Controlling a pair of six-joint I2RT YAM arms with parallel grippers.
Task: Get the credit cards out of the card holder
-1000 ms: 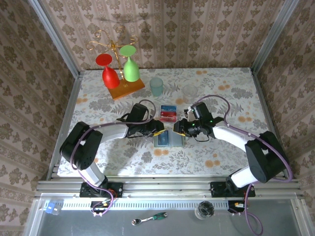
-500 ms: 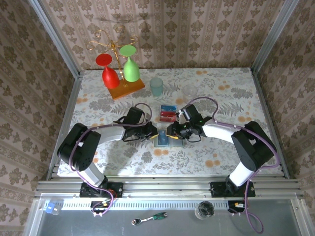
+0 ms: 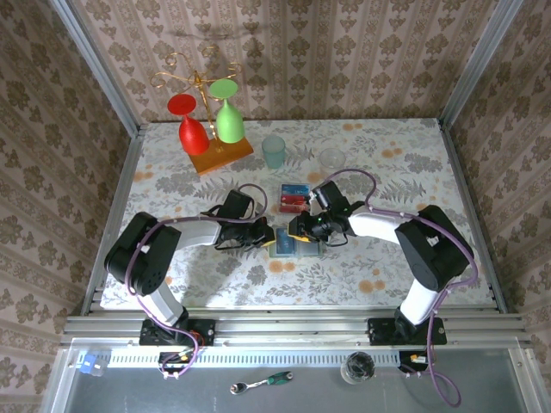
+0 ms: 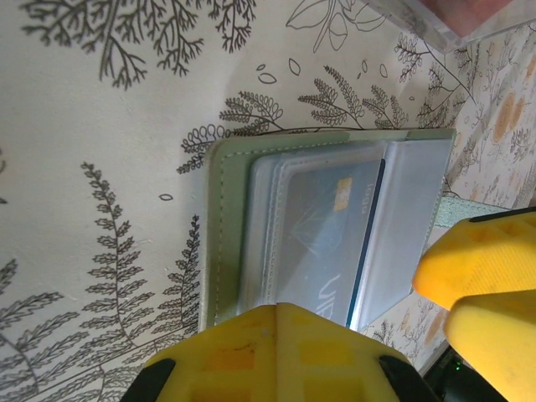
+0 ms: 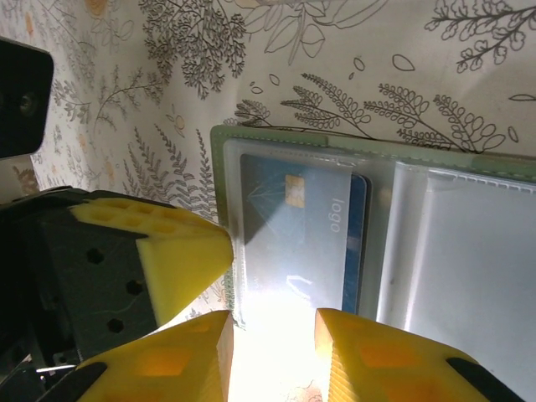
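The pale green card holder (image 3: pixel 297 246) lies open on the table between both grippers. A blue credit card (image 5: pixel 301 234) sits in its clear left pocket, also seen as the blue card (image 4: pixel 322 239) in the left wrist view. My left gripper (image 4: pixel 293 311) is shut on the holder's edge. My right gripper (image 5: pixel 273 345) stands open, its fingertips straddling the near end of the pocket that holds the blue card. A red card and a blue card (image 3: pixel 294 198) lie in a clear plastic case just behind the holder.
A teal cup (image 3: pixel 274 151) and a clear glass (image 3: pixel 332 158) stand behind the cards in the case. A gold rack on an orange base (image 3: pixel 220 153) holds a red and a green glass at the back left. The two grippers are almost touching over the holder.
My left gripper has shut. The right gripper has moved left across the holder, onto the panel with the blue card, close to the left gripper.
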